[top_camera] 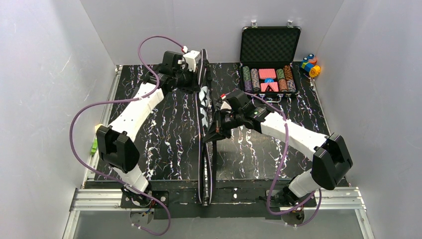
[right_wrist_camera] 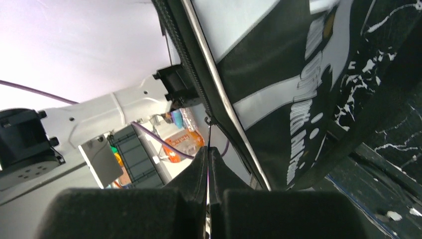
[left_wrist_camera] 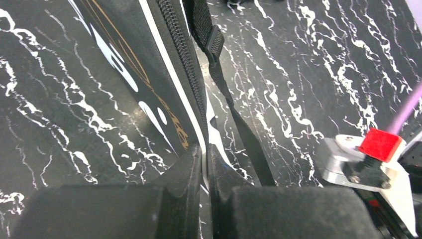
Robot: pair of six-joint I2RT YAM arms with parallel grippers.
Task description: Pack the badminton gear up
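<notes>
Now your left gripper (left_wrist_camera: 204,157) and right gripper (right_wrist_camera: 208,157) are clamping the mid-frame SPORT bag (top_camera: 204,97); no gear is lying loose, zipping probably remaining.

The table (top_camera: 164,144) is black marble with white veining. Down its middle, the racket bag (top_camera: 205,94) is black with white stripes, white lettering and thin gold lines. Far right, a black case (top_camera: 270,45) holds multicoloured chips (top_camera: 255,79). Purple cables (left_wrist_camera: 409,105) trail off white-and-black arms (top_camera: 134,109).

The long black racket bag (top_camera: 205,94), white-lettered, stands on its edge down the middle of the counter (top_camera: 164,144), a zipper running along its rim.
</notes>
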